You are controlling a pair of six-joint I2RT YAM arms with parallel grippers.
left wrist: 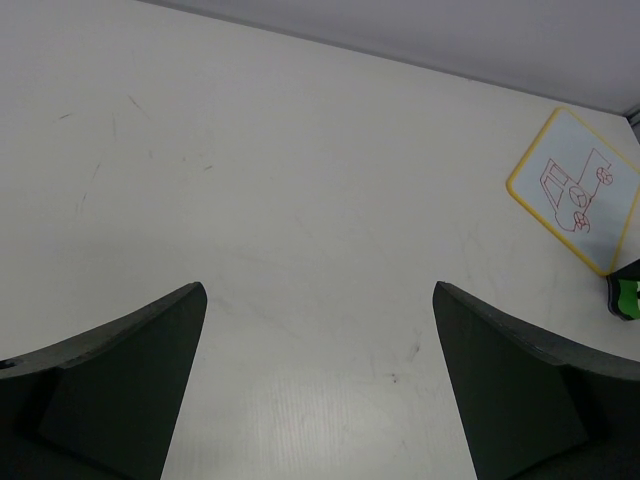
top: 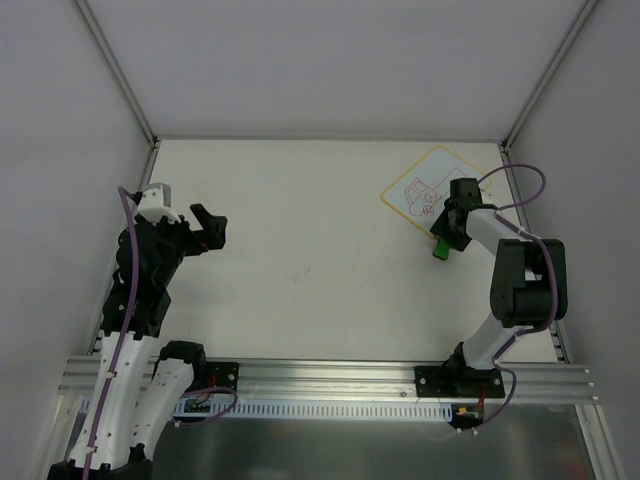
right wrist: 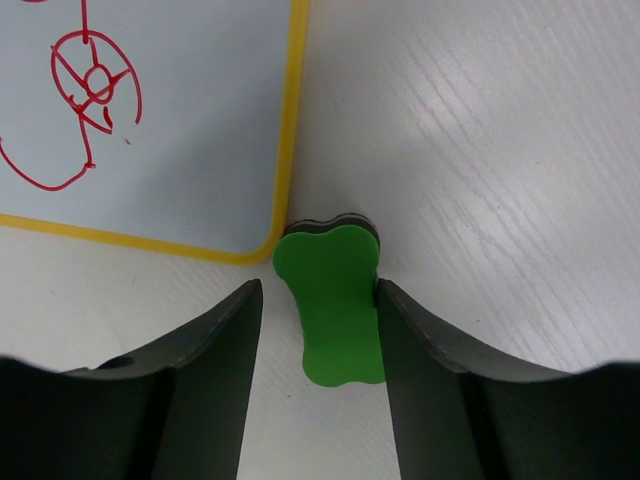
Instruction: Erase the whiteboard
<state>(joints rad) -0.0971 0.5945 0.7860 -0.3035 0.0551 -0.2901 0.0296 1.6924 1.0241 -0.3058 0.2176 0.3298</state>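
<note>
The whiteboard [top: 432, 183] lies at the far right of the table, white with a yellow border and a red vehicle drawing. It also shows in the left wrist view [left wrist: 578, 186] and the right wrist view [right wrist: 180, 130]. A green eraser [top: 440, 248] lies on the table just off the board's near corner [right wrist: 335, 300]. My right gripper [right wrist: 318, 295] is open and down around the eraser; its right finger touches the eraser's side and the left finger stands apart. My left gripper [top: 212, 228] is open and empty over the left of the table [left wrist: 320, 290].
Grey walls with metal corner posts enclose the table on three sides. The right wall stands close to the whiteboard and to my right arm [top: 520, 280]. The aluminium rail [top: 330, 380] with the arm bases runs along the near edge.
</note>
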